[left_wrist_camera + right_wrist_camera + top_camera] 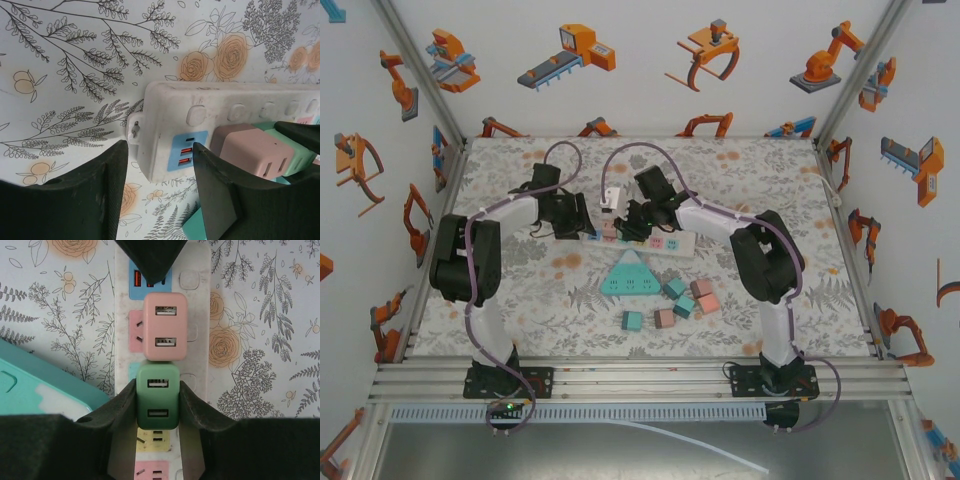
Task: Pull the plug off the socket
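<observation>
Green plug (157, 396) | clamped between right fingers (194, 407) | on socket strip (197, 340)

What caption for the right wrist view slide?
Right claw shut on the green plug, next to the pink plug, on the white power strip.

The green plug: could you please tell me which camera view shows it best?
The right wrist view: the green plug faces the camera, both slots clear, clamped by the right tool. The left wrist view catches its edge behind the pink plug; top external makes it tiny.
</observation>
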